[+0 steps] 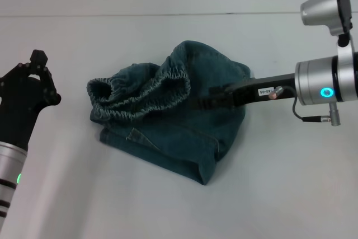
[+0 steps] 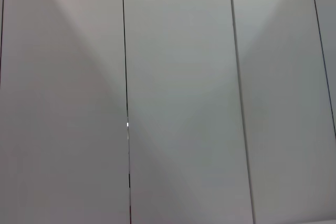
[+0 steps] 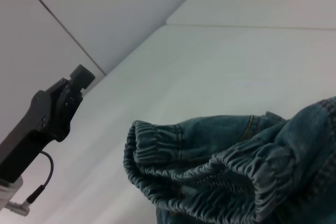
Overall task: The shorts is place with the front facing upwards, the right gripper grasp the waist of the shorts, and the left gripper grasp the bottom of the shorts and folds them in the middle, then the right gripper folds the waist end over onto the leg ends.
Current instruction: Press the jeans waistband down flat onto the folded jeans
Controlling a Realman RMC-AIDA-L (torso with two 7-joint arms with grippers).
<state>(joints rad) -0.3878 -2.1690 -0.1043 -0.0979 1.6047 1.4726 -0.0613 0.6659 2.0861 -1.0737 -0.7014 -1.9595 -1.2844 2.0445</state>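
The shorts (image 1: pixel 168 110) lie bunched on the table (image 1: pixel 279 194), the waist of the shorts (image 1: pixel 140 90) draped leftward. The right gripper (image 1: pixel 210 100) is open over the denim, though its fingertips are blurred. The waist should be carried fully over and laid flat before release; the left gripper (image 1: pixel 31 85) is parked at the left, its fingers closed.

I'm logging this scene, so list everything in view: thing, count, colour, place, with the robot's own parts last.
shorts: one, blue-green denim, bunched mid-table, already folded over.
waist of the shorts: one ruffled elastic band, blue-green, on top of the pile, toward the robot's left.
table: one, white, under everything.
wall: white panels with dark seams, behind the table.
left claw: one, black, silver wrist with green light, at the robot's left, clear of the shorts.
right claw: one, black, silver wrist with cyan light, reaching from the right over the fabric.
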